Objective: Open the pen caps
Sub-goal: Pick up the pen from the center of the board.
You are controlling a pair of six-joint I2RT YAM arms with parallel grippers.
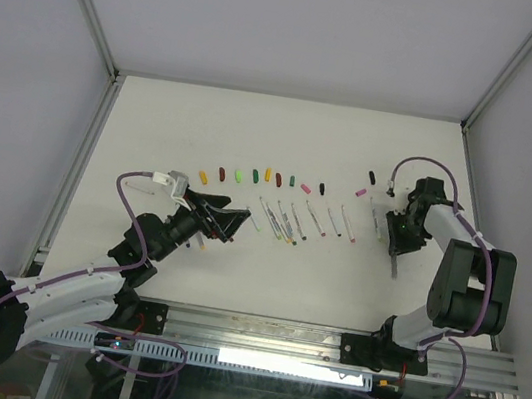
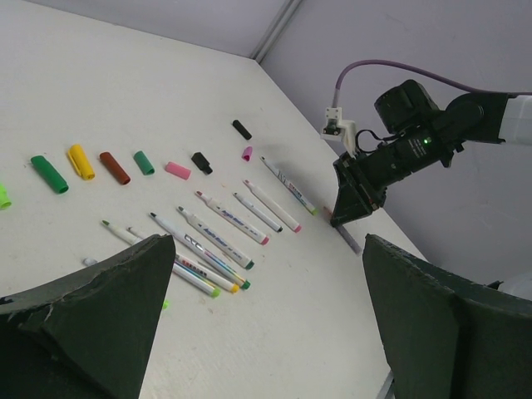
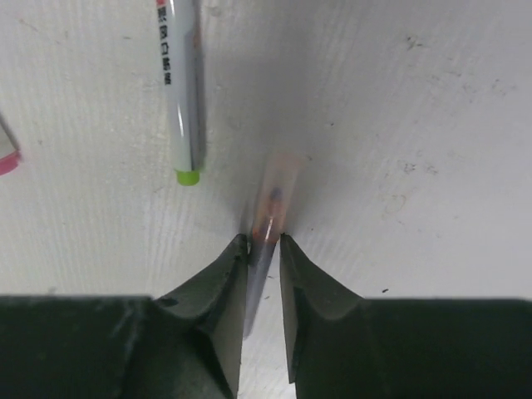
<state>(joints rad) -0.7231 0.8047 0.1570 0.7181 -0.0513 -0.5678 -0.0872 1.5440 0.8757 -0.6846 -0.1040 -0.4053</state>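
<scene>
Several loose pen caps lie in a row at mid-table, among them green, yellow, maroon, pink and black. In front of them lie several uncapped white pens. My right gripper points down at the table on the right, its jaws pinched on the grey barrel of a pen just behind its pale translucent cap. That pen lies flat on the table. My left gripper hangs wide open left of the pens, holding nothing.
A white pen with a green end lies just left of the gripped pen. A black cap and a pink cap sit near the right gripper. Enclosure walls and metal frame posts border the table.
</scene>
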